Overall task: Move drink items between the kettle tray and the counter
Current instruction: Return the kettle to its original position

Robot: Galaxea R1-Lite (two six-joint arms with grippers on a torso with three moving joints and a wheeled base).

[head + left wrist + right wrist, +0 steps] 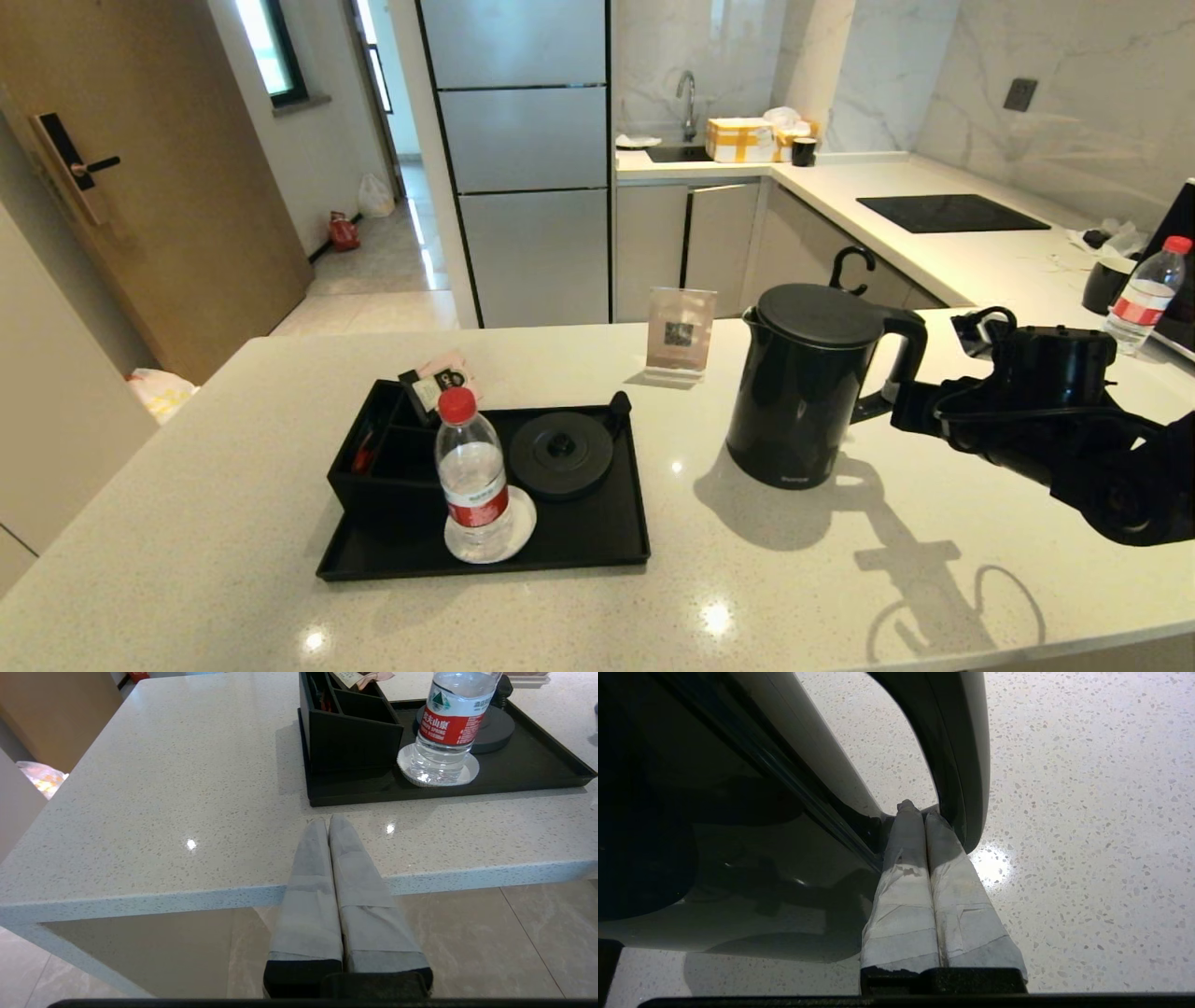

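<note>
The tall matte-black kettle (808, 383) stands on the pale speckled counter (233, 467), to the right of the black tray (597, 546). My right gripper (885, 404) is shut, its taped tips (920, 809) poked into the bottom of the loop handle (966, 765), between handle and kettle body (714, 835). Nothing is pinched between the fingers. The round kettle base (560, 455) on the tray is bare. My left gripper (327, 821) is shut and empty, hovering over the counter's front edge just before the tray (537, 772).
A red-capped water bottle (471, 476) stands on a white coaster on the tray, beside the compartment box (383, 457). A QR sign stand (680, 341) sits behind the kettle. A second bottle (1144, 294), a black cup (1106, 280) and the hob (948, 213) lie far right.
</note>
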